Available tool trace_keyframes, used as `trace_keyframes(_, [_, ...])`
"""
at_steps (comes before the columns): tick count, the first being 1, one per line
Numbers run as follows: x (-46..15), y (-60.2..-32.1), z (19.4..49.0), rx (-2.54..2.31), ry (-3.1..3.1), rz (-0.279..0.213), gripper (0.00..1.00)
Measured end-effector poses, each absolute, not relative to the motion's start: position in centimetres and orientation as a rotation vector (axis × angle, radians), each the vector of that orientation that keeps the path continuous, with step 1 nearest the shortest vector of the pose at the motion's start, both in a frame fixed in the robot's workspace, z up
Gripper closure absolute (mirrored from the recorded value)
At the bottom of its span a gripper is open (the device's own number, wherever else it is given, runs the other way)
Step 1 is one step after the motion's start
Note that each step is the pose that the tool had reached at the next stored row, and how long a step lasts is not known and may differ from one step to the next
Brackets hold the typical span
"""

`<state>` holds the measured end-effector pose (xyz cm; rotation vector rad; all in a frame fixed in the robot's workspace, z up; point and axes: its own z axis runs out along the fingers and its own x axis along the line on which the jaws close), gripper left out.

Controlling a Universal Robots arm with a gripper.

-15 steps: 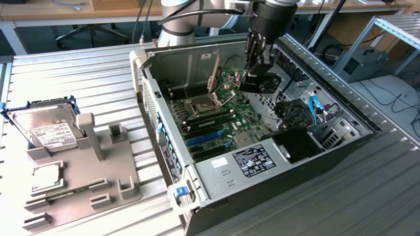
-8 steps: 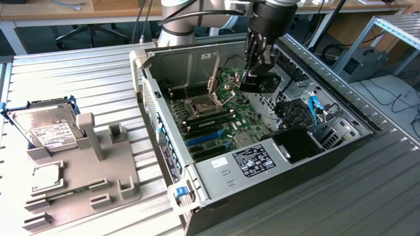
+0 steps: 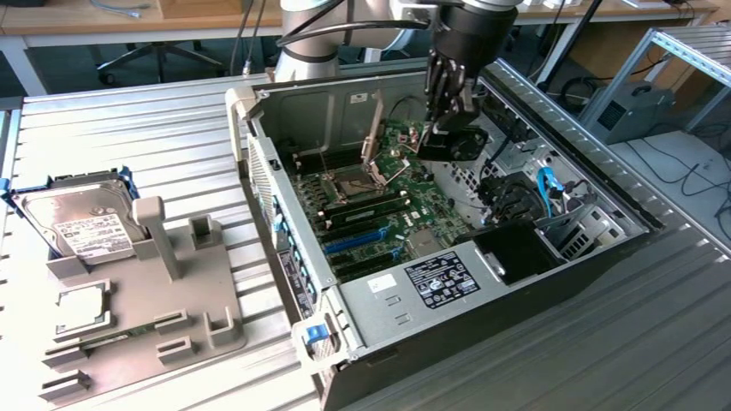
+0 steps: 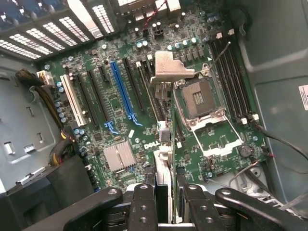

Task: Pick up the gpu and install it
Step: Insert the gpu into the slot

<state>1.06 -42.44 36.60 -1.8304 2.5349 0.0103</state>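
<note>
Case (image 3: 325, 98) lies open mid-frame in the exterior view, motherboard (image 3: 377, 197) facing up, its expansion slots (image 3: 356, 242) below and toward the exterior view's left of the gripper (image 3: 448, 137) at upper centre. That gripper is clamped on the gpu (image 4: 164, 144), held edge-on over the board with its long axis roughly along the slots. It is a thin dark card with a silver bracket (image 4: 171, 67) at its far end.

A ribbed silver metal table (image 3: 137, 128) carried everything. Directly on it lay a black, open-sided computer tower case (image 3: 571, 282), resting on its side near the middle. A flat grey plastic fixture tray with upright posts (image 3: 171, 291) sat near the case, towards the exterior view's left, not touching it.
</note>
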Motion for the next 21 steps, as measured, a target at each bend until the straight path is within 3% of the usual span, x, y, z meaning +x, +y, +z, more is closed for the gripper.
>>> trace_keyframes(21, [1.08,-42.44,36.51,-1.982,2.421,0.009,0.73])
